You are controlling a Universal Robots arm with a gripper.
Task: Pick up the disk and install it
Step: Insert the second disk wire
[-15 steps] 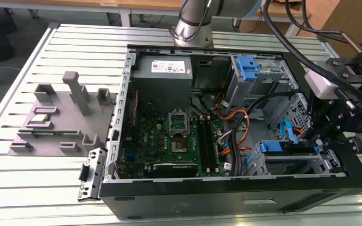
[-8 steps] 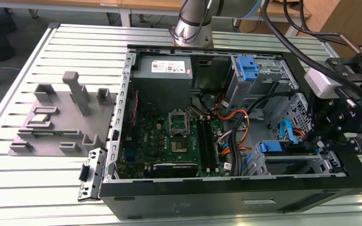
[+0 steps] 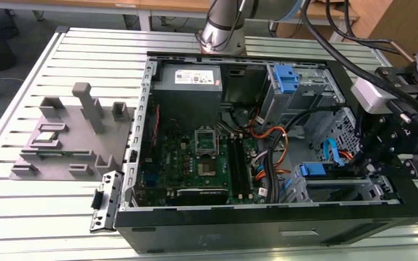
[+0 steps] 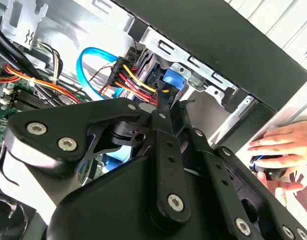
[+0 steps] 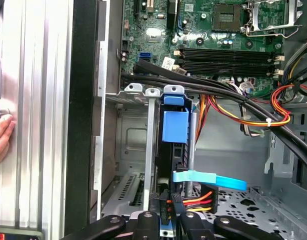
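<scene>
Disk (image 5: pixel 174 125) on edge in bay (long axis into cage).

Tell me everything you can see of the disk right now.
The disk stands on edge in the metal drive cage at the case's front corner. A blue plastic rail with a tab runs along its visible edge; its label face is hidden. Red, yellow and black power wires and a light blue flat cable meet its end nearest the tool, which sits at that end.

Lab: slotted aluminium bench (image 3: pixel 35 228), open computer case (image 3: pixel 267 225)
</scene>
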